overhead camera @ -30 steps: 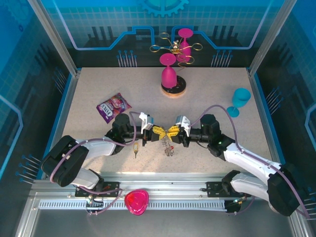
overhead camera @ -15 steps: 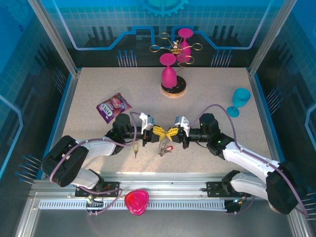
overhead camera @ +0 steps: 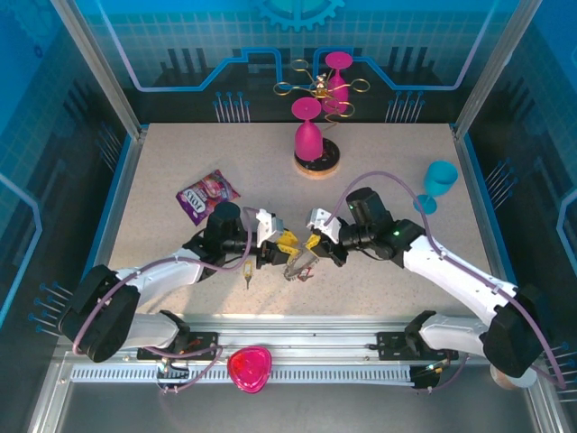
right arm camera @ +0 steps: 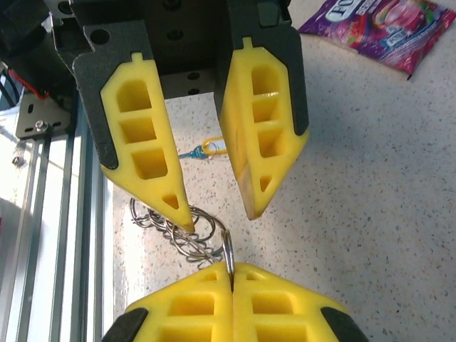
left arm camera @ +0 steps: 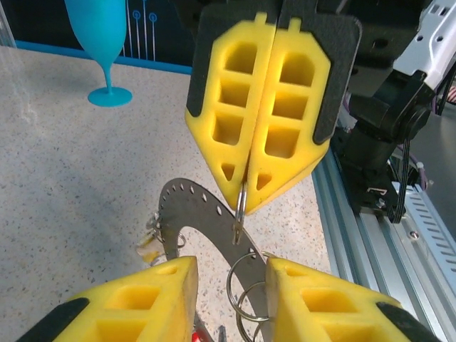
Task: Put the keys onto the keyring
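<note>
The keyring (left arm camera: 187, 212), a flat grey ring with small holes and wire loops (left arm camera: 249, 288), hangs low over the table between both grippers (overhead camera: 297, 262). My right gripper (right arm camera: 230, 269) is shut on one wire loop (right arm camera: 229, 246) at the ring's edge; in the left wrist view its shut fingers (left arm camera: 274, 107) hold that loop from above. My left gripper (left arm camera: 228, 274) is open, its fingers on either side of the loops without pinching them. One of the keys (overhead camera: 247, 273), yellow-headed, lies on the table in front of the left gripper (overhead camera: 275, 251) and appears again (right arm camera: 206, 148) in the right wrist view.
A purple snack bag (overhead camera: 207, 194) lies at the left. A pink goblet on a dark coaster (overhead camera: 315, 162) stands at the back centre. A blue goblet (overhead camera: 439, 185) stands at the right. The metal rail (overhead camera: 297, 347) runs along the near edge, with a pink heart-shaped object (overhead camera: 250, 368) on it.
My left gripper has opened and let go of the keyring. My right gripper has shut on a wire loop, and has turned in place. The keyring now tilts down.
</note>
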{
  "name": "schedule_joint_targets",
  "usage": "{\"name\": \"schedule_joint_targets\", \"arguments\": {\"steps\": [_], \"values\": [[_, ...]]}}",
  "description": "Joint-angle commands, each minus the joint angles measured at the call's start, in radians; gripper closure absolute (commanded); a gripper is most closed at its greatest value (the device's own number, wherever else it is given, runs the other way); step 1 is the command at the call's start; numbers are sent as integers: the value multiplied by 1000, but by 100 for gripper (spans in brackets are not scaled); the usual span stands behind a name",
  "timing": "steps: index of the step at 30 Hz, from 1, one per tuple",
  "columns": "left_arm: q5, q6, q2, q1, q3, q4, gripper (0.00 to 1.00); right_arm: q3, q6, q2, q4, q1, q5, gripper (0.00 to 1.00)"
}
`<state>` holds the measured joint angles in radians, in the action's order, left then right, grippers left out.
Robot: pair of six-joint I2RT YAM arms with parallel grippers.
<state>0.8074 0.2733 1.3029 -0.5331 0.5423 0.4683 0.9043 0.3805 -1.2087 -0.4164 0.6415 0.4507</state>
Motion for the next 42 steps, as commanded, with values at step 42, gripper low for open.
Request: {"name": "schedule_joint_targets", "arguments": {"steps": [42], "values": [[121, -264, 79, -10, -68, 471, 100, -279, -285, 123, 572, -69, 231, 75]]}}
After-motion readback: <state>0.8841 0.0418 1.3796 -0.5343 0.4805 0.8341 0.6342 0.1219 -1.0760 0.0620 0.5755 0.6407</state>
